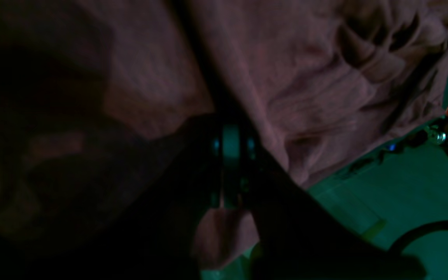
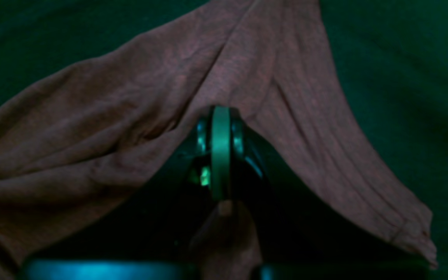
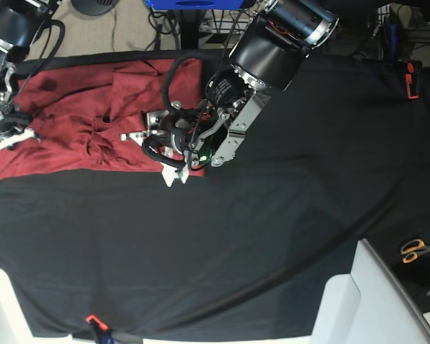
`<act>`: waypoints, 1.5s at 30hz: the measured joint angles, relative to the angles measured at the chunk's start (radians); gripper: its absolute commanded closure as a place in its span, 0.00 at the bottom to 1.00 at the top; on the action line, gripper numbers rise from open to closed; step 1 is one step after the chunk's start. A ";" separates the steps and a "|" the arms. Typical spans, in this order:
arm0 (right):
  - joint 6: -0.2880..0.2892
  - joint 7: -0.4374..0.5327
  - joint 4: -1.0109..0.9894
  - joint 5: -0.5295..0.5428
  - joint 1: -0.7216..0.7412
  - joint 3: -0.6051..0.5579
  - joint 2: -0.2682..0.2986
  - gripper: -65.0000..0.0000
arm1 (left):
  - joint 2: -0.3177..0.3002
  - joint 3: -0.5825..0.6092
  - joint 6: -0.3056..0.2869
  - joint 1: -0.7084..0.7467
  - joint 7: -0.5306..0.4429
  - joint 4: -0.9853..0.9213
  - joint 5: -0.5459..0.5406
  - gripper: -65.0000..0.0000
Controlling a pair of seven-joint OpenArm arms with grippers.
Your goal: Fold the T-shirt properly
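Black tablecloth (image 3: 272, 236) carries the T-shirt (image 3: 79, 122) near its far-left corner; right gripper (image 2: 221, 155), clamped on cloth, risks bunching it if pulled unevenly.

Base looks straight down from overhead; both wrist views peer close along pincers at cloth.

Brick-red long-sleeved T-shirt (image 3: 79, 115), plain thin knit, no print, lies spread but rumpled on the black cloth, far-left part of the base view. Bunched folds mid-body; 1 edge lifted into a peak in each wrist view.
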 measured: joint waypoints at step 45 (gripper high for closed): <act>-0.003 -0.002 0.011 -0.001 -0.016 -0.100 0.003 1.00 | 0.006 0.100 -0.241 -0.209 -0.397 -0.238 -0.142 1.00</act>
